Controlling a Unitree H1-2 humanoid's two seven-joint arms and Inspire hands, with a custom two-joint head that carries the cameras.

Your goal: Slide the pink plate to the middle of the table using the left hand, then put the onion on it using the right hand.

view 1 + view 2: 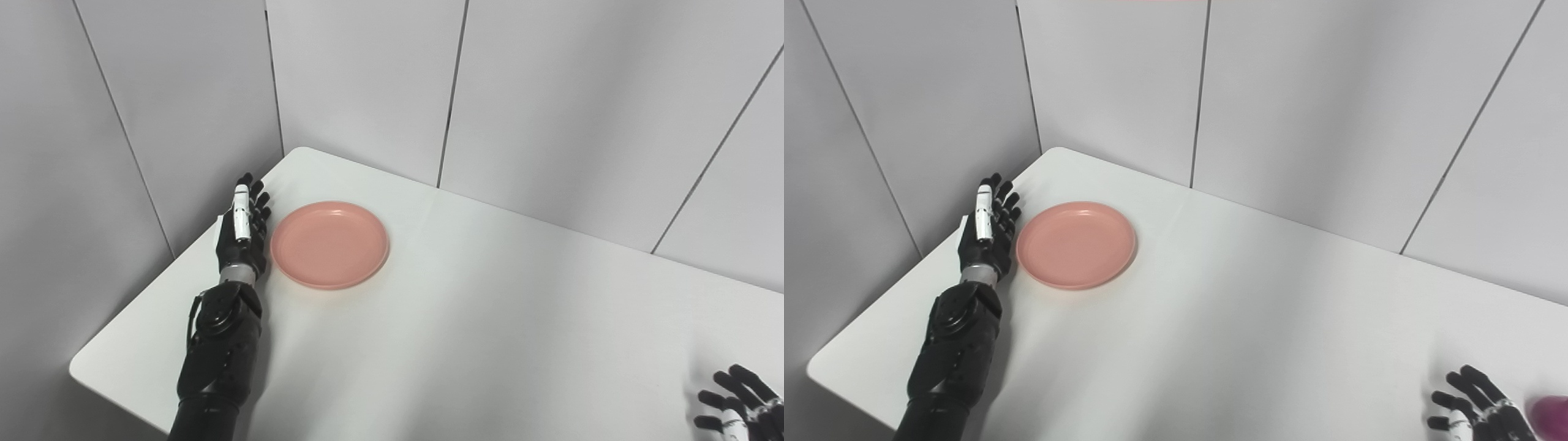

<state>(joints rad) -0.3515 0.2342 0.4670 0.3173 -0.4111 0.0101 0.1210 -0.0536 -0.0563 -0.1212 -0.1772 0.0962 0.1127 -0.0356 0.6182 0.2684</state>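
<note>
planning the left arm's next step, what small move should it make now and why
Probably a short sideways push toward the table's middle. The left hand stands open, fingers straight, right beside the pink plate's left rim, and the plate lies empty near the table's far left corner. The right hand waits open at the near right edge, beside a purple thing, likely the onion.

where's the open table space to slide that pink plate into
The widest bare stretch of the white table runs from the pink plate rightward and nearer, as far as the right robot hand. It is tight only at the plate's left rim, where the left robot hand stands edge-on close beside it, near the table's left edge. A purple object sits by the right robot hand.
</note>
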